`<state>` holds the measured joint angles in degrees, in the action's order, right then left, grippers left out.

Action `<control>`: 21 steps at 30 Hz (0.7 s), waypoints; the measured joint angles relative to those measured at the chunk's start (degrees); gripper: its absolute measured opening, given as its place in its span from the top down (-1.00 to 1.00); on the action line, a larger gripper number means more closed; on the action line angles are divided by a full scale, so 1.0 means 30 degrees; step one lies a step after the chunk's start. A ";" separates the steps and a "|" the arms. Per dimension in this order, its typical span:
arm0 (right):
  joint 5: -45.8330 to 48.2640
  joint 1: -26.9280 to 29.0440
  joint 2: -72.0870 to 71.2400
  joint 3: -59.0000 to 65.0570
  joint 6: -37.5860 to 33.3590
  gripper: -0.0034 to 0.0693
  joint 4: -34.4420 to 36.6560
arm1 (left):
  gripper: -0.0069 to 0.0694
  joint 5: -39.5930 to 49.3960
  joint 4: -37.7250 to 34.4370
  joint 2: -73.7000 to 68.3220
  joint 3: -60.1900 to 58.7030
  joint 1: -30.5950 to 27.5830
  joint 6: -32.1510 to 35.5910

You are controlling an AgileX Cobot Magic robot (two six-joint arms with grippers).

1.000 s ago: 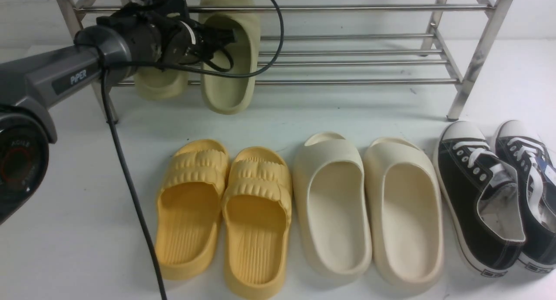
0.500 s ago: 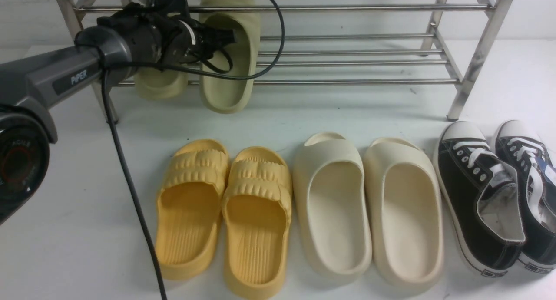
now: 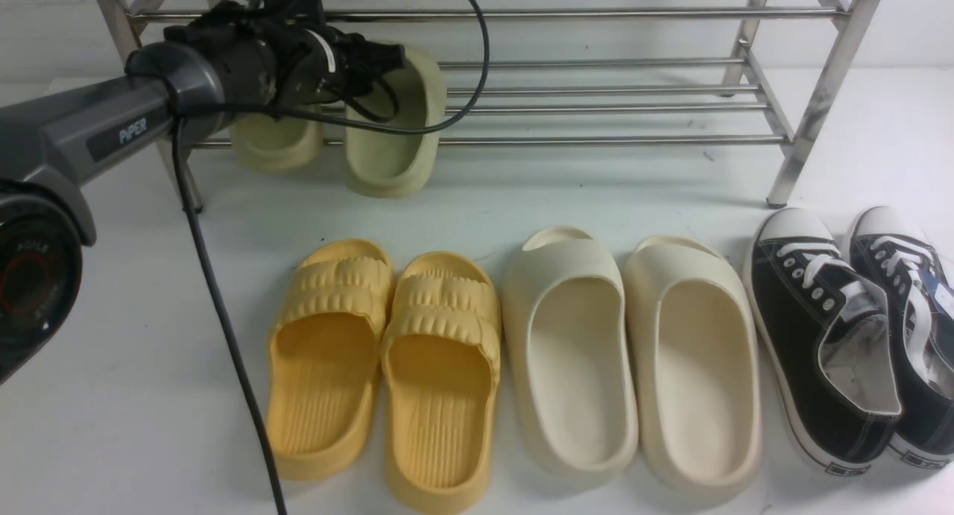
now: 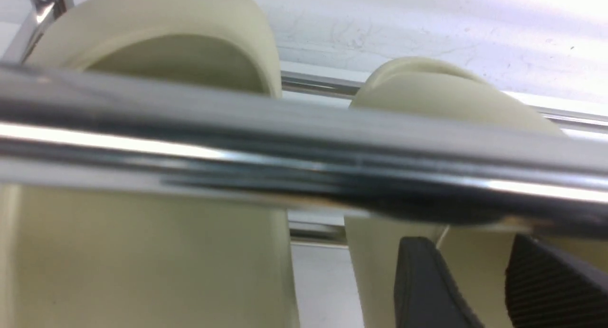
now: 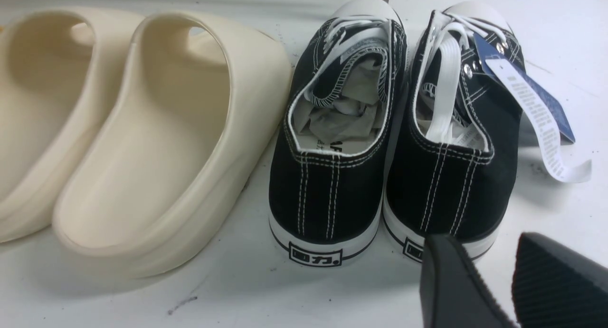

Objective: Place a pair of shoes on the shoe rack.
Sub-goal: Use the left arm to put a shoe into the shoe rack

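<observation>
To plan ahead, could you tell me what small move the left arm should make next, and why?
Probably open the left gripper wide and draw it back: the second olive slipper already rests beside its mate on the shoe rack's lower rods.

A shoe rack (image 3: pixel 596 139) is standing across the far side of the desk (image 3: pixel 112 396). The pair of shoes (image 3: pixel 387 153) is lying side by side on its lowest tier at the left end, heels sticking out past the front rod. The left pincer (image 3: pixel 387 57) is reaching in over the right-hand shoe. Nearer, three pairs are sitting in a row on the desk: slippers (image 3: pixel 328 366) left, slides (image 3: pixel 574 351) in the middle, sneakers (image 3: pixel 820 336) right, toes pointing toward the rack.
</observation>
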<state>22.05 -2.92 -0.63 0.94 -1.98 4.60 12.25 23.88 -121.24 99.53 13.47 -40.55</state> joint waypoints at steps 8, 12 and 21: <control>0.0000 0.0000 0.0000 0.0000 0.0000 0.25 0.0000 | 0.11 0.1986 0.0000 0.1181 0.0000 0.0027 -0.0624; 0.0000 0.0000 0.0000 0.0000 0.0000 0.25 0.0000 | 0.14 0.4563 -0.0017 0.2282 0.0000 0.0376 -0.0624; 0.0000 0.0000 0.0000 0.0000 0.0000 0.25 0.0000 | 0.68 1.2042 -0.0232 0.5153 -0.0356 0.2949 0.2027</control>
<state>22.05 -2.92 -0.63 0.94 -1.98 4.60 48.37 23.18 -105.78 98.46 22.31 -34.47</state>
